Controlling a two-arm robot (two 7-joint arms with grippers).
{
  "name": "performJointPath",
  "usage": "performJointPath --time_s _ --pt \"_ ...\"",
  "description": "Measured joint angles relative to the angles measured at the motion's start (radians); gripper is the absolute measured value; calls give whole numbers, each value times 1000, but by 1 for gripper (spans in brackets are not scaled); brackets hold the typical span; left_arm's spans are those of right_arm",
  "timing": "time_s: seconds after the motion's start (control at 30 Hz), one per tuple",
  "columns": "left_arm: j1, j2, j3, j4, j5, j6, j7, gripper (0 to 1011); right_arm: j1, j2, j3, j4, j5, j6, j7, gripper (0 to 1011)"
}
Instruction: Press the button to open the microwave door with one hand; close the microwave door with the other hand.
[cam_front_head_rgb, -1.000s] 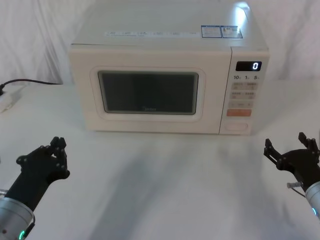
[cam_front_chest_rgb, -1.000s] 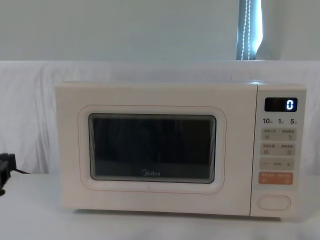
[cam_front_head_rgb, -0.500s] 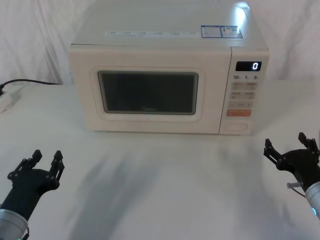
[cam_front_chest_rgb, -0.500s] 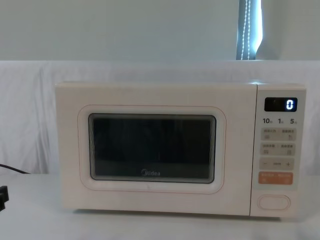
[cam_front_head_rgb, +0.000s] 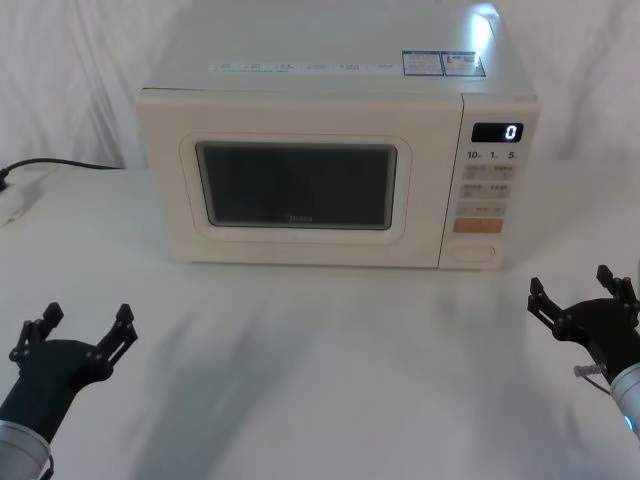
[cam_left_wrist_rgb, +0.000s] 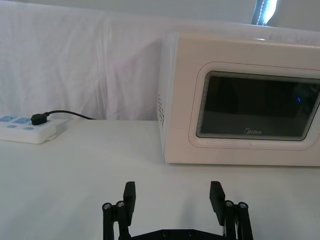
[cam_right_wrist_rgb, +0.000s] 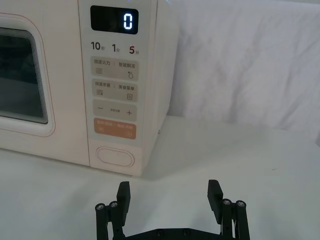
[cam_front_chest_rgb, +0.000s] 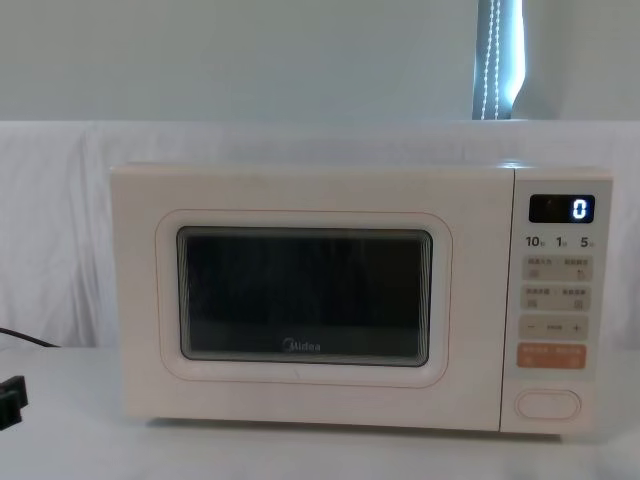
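The cream microwave stands at the back of the table with the microwave door (cam_front_head_rgb: 297, 185) (cam_front_chest_rgb: 305, 295) closed flush. The button (cam_front_head_rgb: 472, 254) (cam_front_chest_rgb: 548, 404) (cam_right_wrist_rgb: 116, 157) sits at the bottom of the control panel, under the orange key. My left gripper (cam_front_head_rgb: 83, 318) (cam_left_wrist_rgb: 173, 195) hovers low at the near left, well in front of the door, open with nothing between its fingers. At the near right, my right gripper (cam_front_head_rgb: 572, 288) (cam_right_wrist_rgb: 169, 192) is open too and empty. It faces the control panel from a distance.
A white power strip (cam_front_head_rgb: 15, 200) (cam_left_wrist_rgb: 27, 131) with a black cable (cam_front_head_rgb: 60, 163) lies at the far left by the white cloth backdrop. Bare white tabletop (cam_front_head_rgb: 320, 350) stretches between the grippers and the microwave.
My left gripper has gone from shut to open and has drawn back toward the near left corner. The right gripper and the microwave have stayed still.
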Motion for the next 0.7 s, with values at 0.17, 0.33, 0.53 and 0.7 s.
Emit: performJointPath --time_s 0.17,0.33,0.53,0.7 --pt "0 0 0 0 0 0 0 1001 0 0 0 0 0 0 0 1002" --pt "1 0 0 0 0 0 0 1001 0 0 0 0 0 0 0 1002" --pt "1 0 0 0 0 0 -1 1001 0 0 0 0 0 0 0 1002" --pt "1 0 0 0 -1 0 -1 1001 0 0 0 0 0 0 0 1002"
